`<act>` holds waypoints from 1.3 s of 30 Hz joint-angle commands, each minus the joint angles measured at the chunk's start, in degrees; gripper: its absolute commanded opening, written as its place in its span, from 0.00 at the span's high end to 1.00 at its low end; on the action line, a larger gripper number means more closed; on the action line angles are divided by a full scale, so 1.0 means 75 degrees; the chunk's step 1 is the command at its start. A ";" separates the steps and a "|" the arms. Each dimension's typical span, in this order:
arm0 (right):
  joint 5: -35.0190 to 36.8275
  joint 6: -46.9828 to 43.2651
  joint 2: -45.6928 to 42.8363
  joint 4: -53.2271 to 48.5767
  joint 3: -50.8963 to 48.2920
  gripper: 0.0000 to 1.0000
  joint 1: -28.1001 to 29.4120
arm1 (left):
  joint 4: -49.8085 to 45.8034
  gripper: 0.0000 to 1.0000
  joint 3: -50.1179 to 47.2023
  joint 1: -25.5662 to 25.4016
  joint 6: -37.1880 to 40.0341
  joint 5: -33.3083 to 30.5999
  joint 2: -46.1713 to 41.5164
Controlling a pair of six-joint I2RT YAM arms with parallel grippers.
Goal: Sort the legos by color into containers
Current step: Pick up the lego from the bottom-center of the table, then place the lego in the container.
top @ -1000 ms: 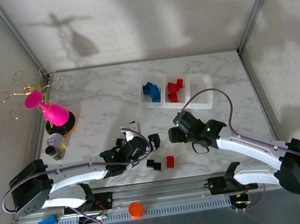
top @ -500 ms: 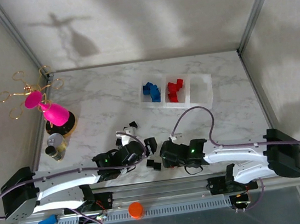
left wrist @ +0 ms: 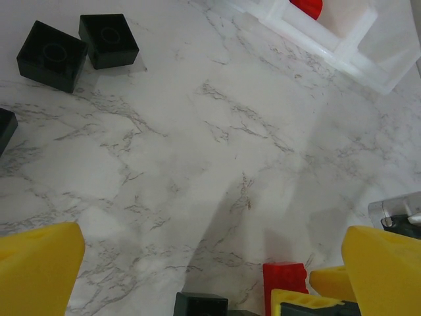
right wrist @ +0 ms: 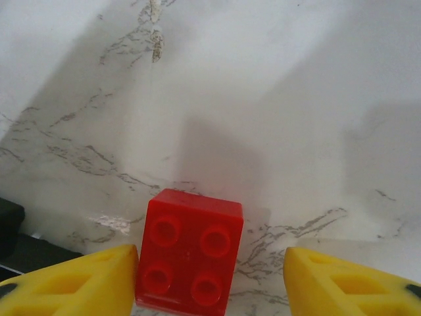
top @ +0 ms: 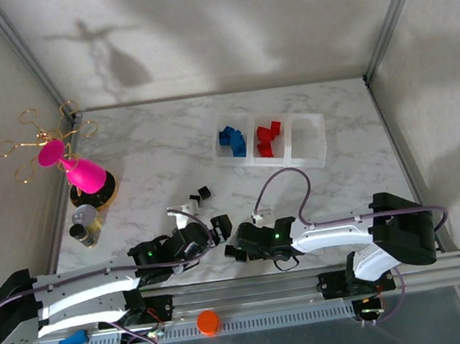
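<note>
Picking up a red lego brick is the step in hand, we judge. It lies studs-up close to the near edge of the tabletop, between the closing fingers of the right gripper; one finger is just beside it, the other apart. Next the jaws must close squarely on it, then carry it to the middle bin near the middle of the far edge, where red bricks lie. The left gripper is released, holding nothing. We read no writing or brand.
</note>
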 commanded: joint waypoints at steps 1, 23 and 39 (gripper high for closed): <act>0.0245 0.0020 0.0113 -0.0019 0.0128 0.48 0.0092 | -0.0206 0.00 -0.0126 -0.0070 -0.0235 -0.0248 -0.0101; 0.0466 -0.1499 -0.1208 -0.0094 0.0532 0.69 -0.1241 | 0.0186 0.00 0.0486 0.0164 0.0225 -0.0032 0.0062; -0.0036 -0.4851 0.0916 0.1468 0.3185 0.68 -0.5587 | 0.0776 0.00 0.1482 0.1605 0.0943 0.0812 0.0647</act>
